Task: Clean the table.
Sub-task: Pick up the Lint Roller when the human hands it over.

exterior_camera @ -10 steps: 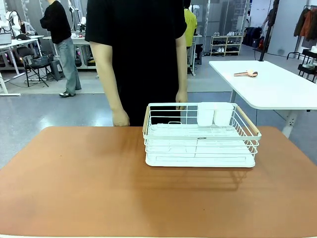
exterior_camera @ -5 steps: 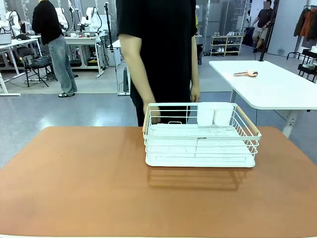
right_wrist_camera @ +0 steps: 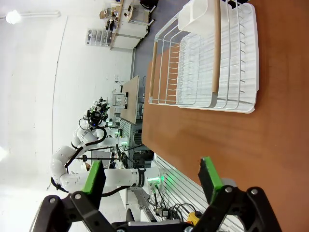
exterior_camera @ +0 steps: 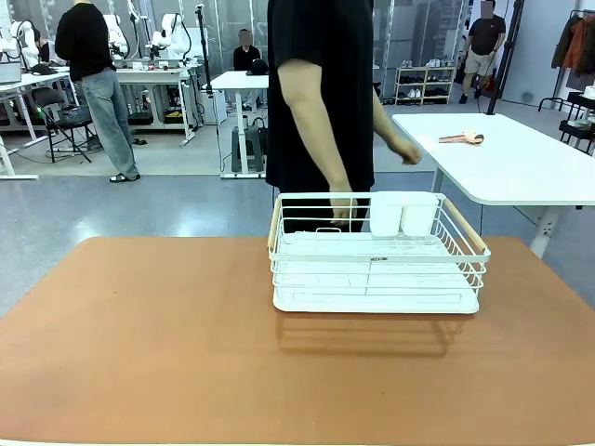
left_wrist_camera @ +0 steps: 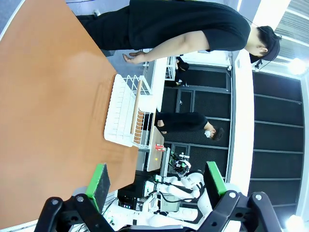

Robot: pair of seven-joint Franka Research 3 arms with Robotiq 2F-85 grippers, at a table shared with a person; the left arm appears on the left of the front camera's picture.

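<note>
The table (exterior_camera: 149, 334) has a bare reddish-brown top, also seen in the left wrist view (left_wrist_camera: 43, 101) and the right wrist view (right_wrist_camera: 275, 145). On its far right part stands a white wire rack (exterior_camera: 376, 279) with wooden handles. My left gripper (left_wrist_camera: 157, 180) hangs open above the table with nothing between its green pads. My right gripper (right_wrist_camera: 150, 176) is open too and holds nothing. A person in black stands at the far edge, one hand (exterior_camera: 340, 210) behind the rack's back rim and the other hand (exterior_camera: 406, 151) stretched towards the white side table.
Two white holders (exterior_camera: 403, 214) sit in the rack's back right corner. The rack also shows from the wrists (left_wrist_camera: 126, 116) (right_wrist_camera: 212, 58). A white side table (exterior_camera: 502, 158) at the far right carries a small pinkish object (exterior_camera: 462, 138). Other people stand farther back.
The person has stepped to the right behind the rack and now stretches one arm towards the white side table. The rack and the table have not moved.
</note>
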